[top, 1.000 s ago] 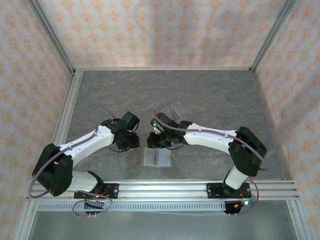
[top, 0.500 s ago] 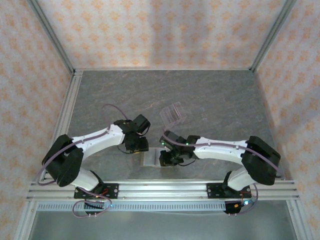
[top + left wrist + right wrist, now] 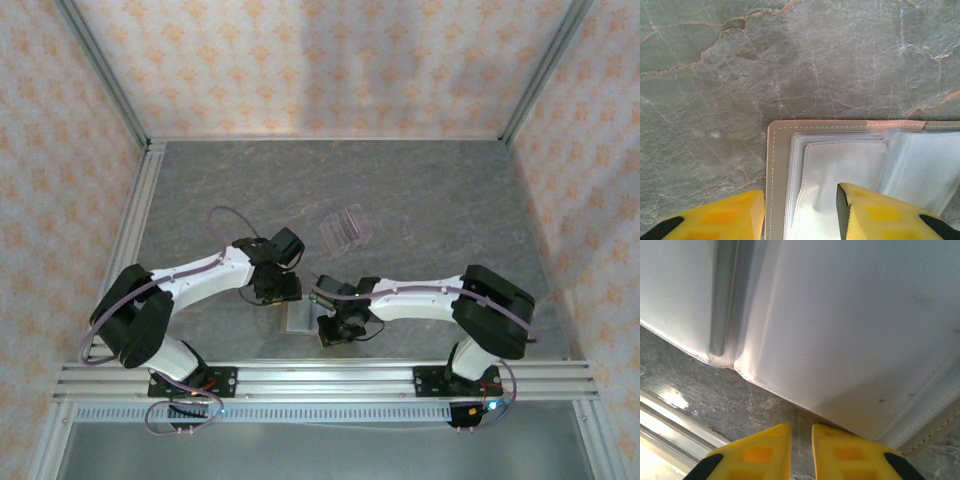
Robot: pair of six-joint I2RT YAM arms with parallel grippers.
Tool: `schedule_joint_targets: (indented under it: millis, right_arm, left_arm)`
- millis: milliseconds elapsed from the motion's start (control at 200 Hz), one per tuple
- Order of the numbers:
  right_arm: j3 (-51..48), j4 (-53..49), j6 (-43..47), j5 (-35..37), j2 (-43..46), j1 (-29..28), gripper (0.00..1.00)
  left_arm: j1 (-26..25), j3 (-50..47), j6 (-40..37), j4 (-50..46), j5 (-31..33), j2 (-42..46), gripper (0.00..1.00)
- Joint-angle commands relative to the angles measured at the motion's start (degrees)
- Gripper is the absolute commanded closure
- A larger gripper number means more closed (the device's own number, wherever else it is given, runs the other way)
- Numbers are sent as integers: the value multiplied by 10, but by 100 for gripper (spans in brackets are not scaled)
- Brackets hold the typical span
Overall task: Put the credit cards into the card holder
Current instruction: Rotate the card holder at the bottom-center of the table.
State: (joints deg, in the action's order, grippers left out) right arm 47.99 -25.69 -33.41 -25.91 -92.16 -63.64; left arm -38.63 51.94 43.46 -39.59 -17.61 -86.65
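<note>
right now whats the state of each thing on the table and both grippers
card holder: lying open flat on the table, clear sleeves facing up, no card seen in them
clear stand: sitting apart, farther back on the table
left gripper: open, fingers straddling the holder's edge
right gripper: nearly shut, gripping nothing, at the holder's near edge

Two white-shelled arms with black joints and wrists, the left arm (image 3: 190, 280) and right arm (image 3: 420, 297), trail looping lilac cables; their fingers (image 3: 715, 220) are yellow with black patches.
</note>
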Motion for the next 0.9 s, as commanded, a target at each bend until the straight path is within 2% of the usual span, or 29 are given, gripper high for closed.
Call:
schedule_joint_targets:
  millis: [0, 240, 525, 691, 896]
  right_arm:
    - [-1, -3, -2, 36, -15, 17, 81]
    - [23, -11, 14, 42, -14, 70, 81]
    - [76, -25, 23, 33, -9, 79, 81]
    - [107, -72, 40, 47, 36, 87, 78]
    - [134, -129, 56, 84, 96, 179, 68]
  left_arm:
    - [-5, 0, 4, 0, 11, 10, 56]
    - [-6, -2, 7, -3, 13, 16, 56]
    - [-6, -5, 9, -11, 22, 30, 55]
    - [-6, -10, 12, -18, 24, 47, 54]
    - [-6, -29, 27, -34, 26, 93, 52]
